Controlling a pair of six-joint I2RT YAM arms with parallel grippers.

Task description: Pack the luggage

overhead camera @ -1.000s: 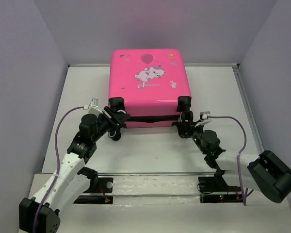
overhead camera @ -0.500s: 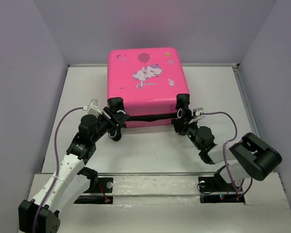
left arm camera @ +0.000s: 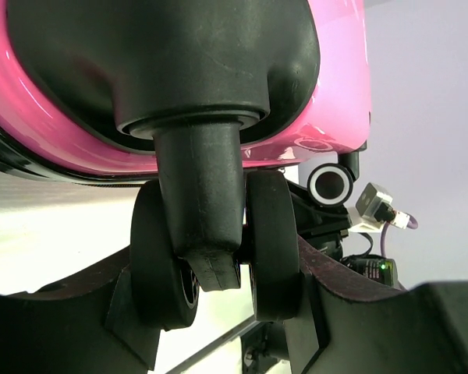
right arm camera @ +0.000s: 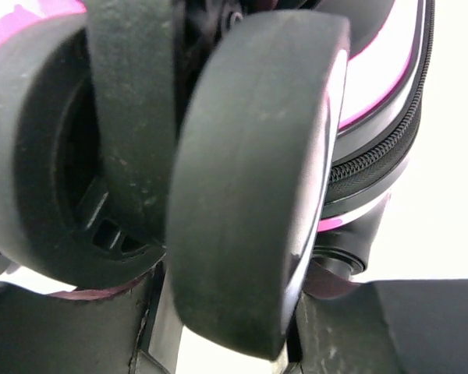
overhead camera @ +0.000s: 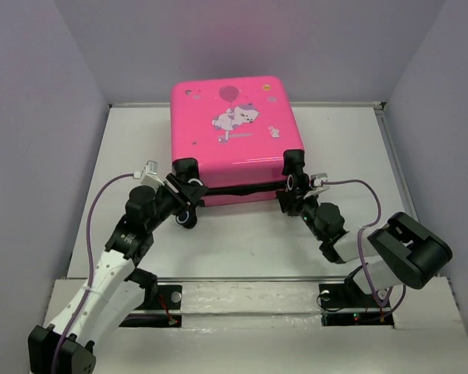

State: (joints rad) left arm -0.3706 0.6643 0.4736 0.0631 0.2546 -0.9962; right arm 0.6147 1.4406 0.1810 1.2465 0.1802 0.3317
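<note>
The luggage point(overhead camera: 230, 128), a bright pink hard-shell suitcase with a cartoon animal and balloon print, lies flat and closed at the back middle of the white table point(overhead camera: 242, 241). My left gripper point(overhead camera: 189, 204) is shut on its near-left black caster wheel point(left arm camera: 218, 249), with a finger on each side of the twin wheel. My right gripper point(overhead camera: 290, 191) is part open at the near-right caster wheel point(right arm camera: 249, 195). The pink shell point(left arm camera: 339, 93) and the black zipper seam point(right arm camera: 374, 156) show above the wheels. The lining is hidden.
Pale walls close the table in on the left point(overhead camera: 39, 156), right point(overhead camera: 444, 140) and back. A raised rail point(overhead camera: 242, 280) runs along the near edge by the arm bases. Purple cables point(overhead camera: 93, 210) loop from both wrists.
The suitcase has shifted a little to the left. The right arm's elbow swung in from the far right; both grippers stay at the wheels.
</note>
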